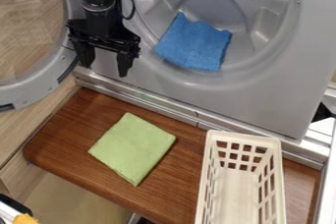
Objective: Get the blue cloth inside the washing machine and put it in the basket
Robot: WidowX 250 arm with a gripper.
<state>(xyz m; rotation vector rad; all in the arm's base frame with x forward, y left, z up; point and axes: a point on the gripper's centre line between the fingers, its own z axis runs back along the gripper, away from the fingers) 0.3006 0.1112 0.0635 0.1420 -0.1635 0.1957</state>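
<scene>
One blue cloth (195,43) lies inside the washing machine (266,107), at the lower side of the round opening, somewhat uneven and with a corner pointing up at its left side. The pincer (105,68) is to the left of it, in front of the machine and near the open door (38,92); its two fingers stand wide apart and nothing is between them. The cloth should be very light and soft, and I think it cannot break, but it will bend and hang down once it is lifted. A good place to take hold seems to be a raised fold near the middle, so that both sides hang evenly; a thin pinch at the edge could slip out. Because it is limp, a hanging end may catch on the rim of the white basket (244,138), which stands on the wooden table (78,115), to the right of the green cloth (133,148).
</scene>
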